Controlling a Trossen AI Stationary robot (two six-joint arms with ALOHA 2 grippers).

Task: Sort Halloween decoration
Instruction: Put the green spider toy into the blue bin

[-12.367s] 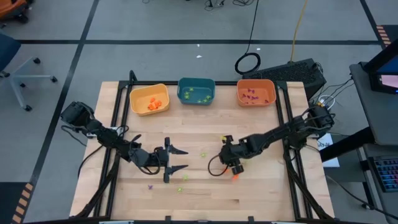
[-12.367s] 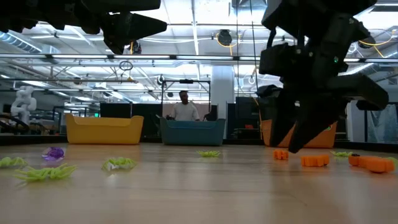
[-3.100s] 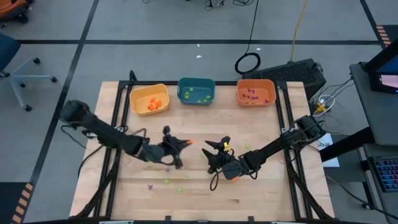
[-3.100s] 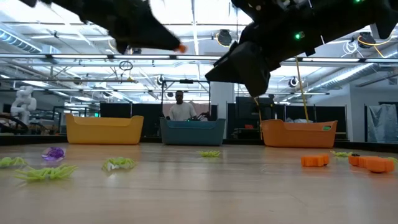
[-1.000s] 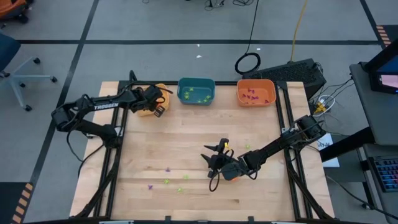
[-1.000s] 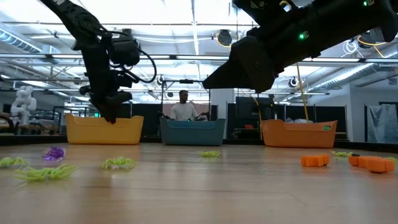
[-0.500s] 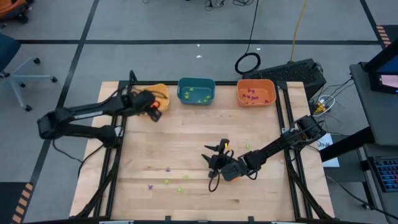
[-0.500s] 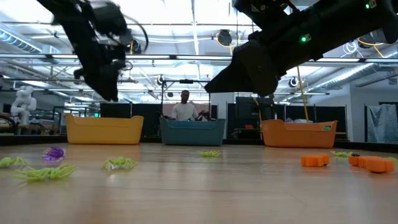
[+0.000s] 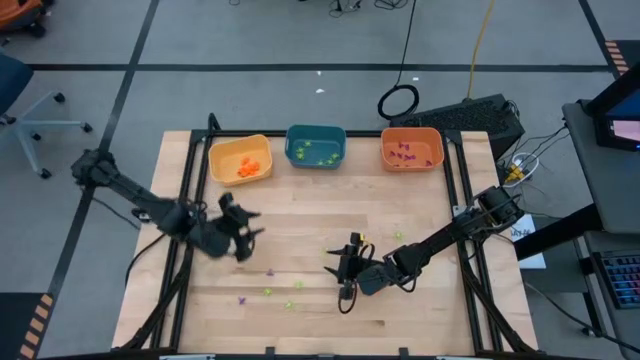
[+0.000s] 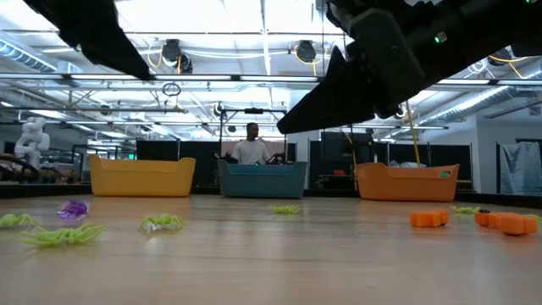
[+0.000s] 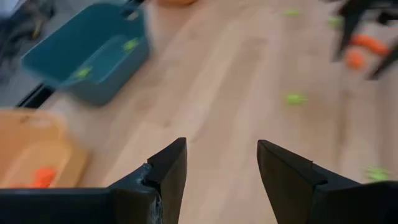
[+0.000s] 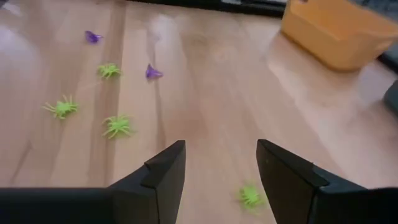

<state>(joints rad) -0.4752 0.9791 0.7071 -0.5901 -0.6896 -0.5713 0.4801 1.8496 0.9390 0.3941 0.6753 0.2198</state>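
**Loose Halloween trinkets on tabletop: stock and handling notes**

Halloween decoration (image 12: 117, 126): tiny light-green spiders, purple pieces and orange bits, scattered over the near half of the tabletop (image 9: 300, 205), mostly from 5 to 8 o'clock of centre. Some already sorted: orange in yellow bin (image 9: 240, 160) at 11 o'clock, green in teal bin (image 9: 315, 146) at 12, purple in orange bin (image 9: 411, 148) at 1.

Left gripper (image 9: 240, 228): at 9 o'clock of centre, jaws parted, nothing between them; above bare wood, clear of the trinkets.

Right gripper (image 9: 349, 262): at 6 o'clock of centre, jaws spread, empty; green spider (image 12: 250, 196) just ahead of its fingertips.

Handling, judged: very light, thin-legged, probably flexible plastic; easily flicked aside or slipped from the pads. Best taken across the body, not the legs, jaws lowered close to the wood. One at a time.
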